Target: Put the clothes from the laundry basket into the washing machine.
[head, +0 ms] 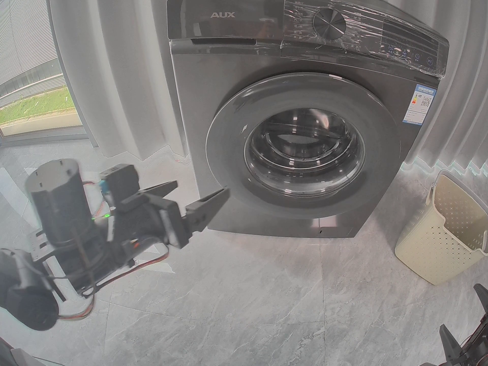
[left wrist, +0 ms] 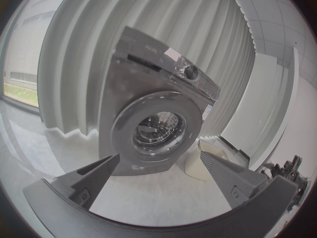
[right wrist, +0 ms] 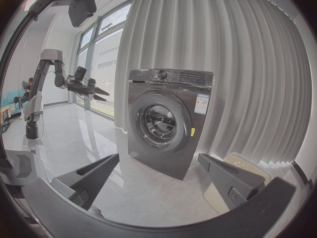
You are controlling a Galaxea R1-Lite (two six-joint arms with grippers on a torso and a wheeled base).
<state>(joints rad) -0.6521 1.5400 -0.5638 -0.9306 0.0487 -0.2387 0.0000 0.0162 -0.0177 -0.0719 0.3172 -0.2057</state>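
Jaws of the left gripper [head: 201, 189] stand wide apart and empty, in the air before the lower left corner of the washing machine [head: 305, 128]. The right gripper [right wrist: 158, 159] is likewise spread wide, grasping nothing. The machine, its round door closed, bears a blue-and-white label [head: 420, 103] at its front's upper right, and the laundry basket [head: 437, 245] sits on the floor [head: 254, 291] near its right side.

The left gripper [left wrist: 159, 156] holds its two dark grey fingers wide apart, nothing between them. Beyond them stands the grey metal front-loading washing machine [left wrist: 148, 90] on a pale tiled floor [left wrist: 145, 195] before a white pleated curtain [left wrist: 79, 50] — its round glass door [left wrist: 158, 133] is closed. The cream plastic laundry basket [left wrist: 194, 167] stands just beside the machine
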